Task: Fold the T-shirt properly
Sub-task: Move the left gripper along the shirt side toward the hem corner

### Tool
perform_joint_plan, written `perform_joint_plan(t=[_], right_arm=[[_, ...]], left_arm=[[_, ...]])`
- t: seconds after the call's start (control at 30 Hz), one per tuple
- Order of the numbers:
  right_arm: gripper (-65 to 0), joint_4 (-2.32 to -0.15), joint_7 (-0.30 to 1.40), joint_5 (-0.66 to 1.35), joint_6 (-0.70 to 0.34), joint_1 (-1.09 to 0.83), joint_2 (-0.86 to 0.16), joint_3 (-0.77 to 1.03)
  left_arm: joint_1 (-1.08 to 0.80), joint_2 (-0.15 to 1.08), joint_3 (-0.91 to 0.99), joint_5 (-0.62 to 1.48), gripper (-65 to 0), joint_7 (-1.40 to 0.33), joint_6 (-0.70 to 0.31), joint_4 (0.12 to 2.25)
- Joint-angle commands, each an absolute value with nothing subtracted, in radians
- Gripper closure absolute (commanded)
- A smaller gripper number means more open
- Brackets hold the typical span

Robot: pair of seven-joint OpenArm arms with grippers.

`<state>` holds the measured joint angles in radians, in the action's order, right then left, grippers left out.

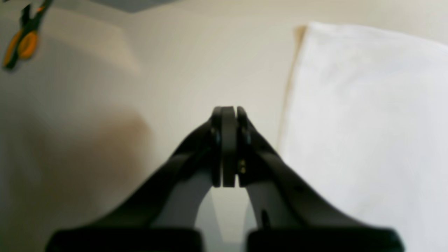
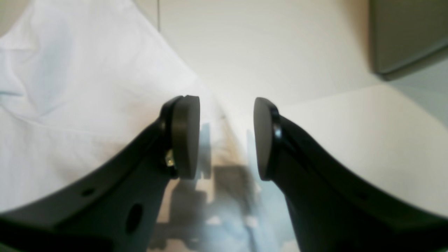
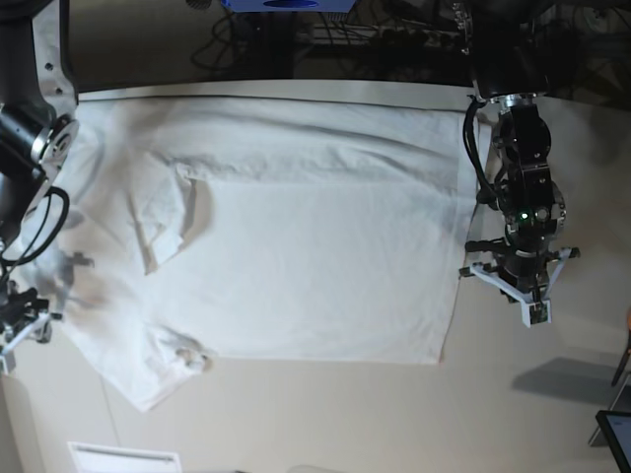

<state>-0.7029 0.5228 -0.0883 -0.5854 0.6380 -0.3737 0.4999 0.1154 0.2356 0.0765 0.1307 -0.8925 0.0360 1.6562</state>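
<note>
The white T-shirt (image 3: 296,246) lies spread flat across the off-white bench (image 3: 325,414), its sleeves bunched toward the base view's left. The left pincer (image 1: 229,115) is closed tight with nothing between its 2 pads, over bare bench just beside the shirt's straight edge. The right pincer (image 2: 226,138) stands about half open and holds nothing, above the shirt's edge. A pair of orange-and-black scissors (image 1: 21,42) sits at the base view's right edge.
</note>
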Motion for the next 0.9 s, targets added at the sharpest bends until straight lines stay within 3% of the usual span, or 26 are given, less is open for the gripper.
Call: perform_joint_plan(t=[0.0,0.17,0.33,0.4,0.53,0.87], right_arm=[[-25.0,-0.656,0.476,-0.077,-0.588,0.708,-0.406,0.503],[-26.1,-0.394,0.39,-0.076,-0.588,0.846,-0.44,0.507],[-42.5,-0.343,0.36,-0.033,-0.582,0.881,-0.463,0.507],[-46.0,-0.343,0.36,-0.031,-0.562,0.878,-0.472,0.507],[-46.1,-0.332,0.315,-0.03,-0.475,0.823,-0.486,0.504],[-46.3,-0.248,0.223,-0.03,-0.469,0.788,-0.463,0.507]], left_arm=[[0.137,0.243,0.077,0.127,0.0,-0.872,0.038,1.673],[0.14,0.249,0.081,0.119,0.0,-0.872,0.038,1.65],[0.139,0.251,0.081,0.117,0.0,-0.871,0.038,1.639],[0.139,0.257,0.081,0.117,0.0,-0.871,0.038,1.635],[0.139,0.269,0.081,0.117,0.0,-0.871,0.038,1.613],[0.134,0.291,0.074,0.124,0.0,-0.871,0.038,1.623]])
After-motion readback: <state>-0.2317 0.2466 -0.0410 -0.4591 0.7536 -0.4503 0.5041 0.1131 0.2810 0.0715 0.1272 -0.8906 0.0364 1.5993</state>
